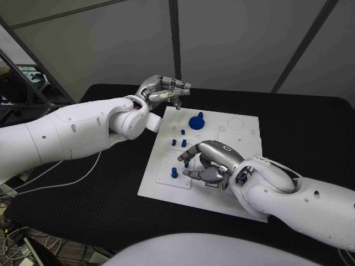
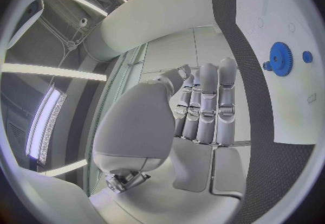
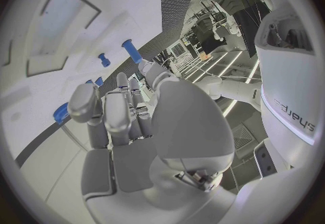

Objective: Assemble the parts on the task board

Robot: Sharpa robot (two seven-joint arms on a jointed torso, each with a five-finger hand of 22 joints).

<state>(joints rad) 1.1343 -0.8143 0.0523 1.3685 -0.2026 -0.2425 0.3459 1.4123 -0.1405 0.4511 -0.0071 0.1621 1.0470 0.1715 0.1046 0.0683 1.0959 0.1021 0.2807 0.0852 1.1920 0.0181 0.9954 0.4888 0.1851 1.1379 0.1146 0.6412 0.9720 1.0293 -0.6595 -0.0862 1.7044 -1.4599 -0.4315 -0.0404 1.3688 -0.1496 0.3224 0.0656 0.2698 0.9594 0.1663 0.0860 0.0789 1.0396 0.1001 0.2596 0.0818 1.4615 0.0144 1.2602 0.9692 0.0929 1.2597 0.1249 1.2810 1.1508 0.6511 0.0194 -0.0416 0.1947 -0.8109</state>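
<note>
We see the left hand (image 1: 163,88) raised, fingers curled on nothing, beyond the white board (image 1: 226,133); the right hand (image 1: 207,162) grips no blue peg.

A black counter (image 1: 81,188) is sitting before grey wall panels (image 1: 233,39), with white cables (image 1: 54,180) trailing over its left edge.

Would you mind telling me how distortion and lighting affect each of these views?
Head view: straight lines, even light, task board bright against black table. Left wrist view: fisheye bends the board's edge; ceiling strips glare. Right wrist view: same bending, the blue parts sharp.
</note>
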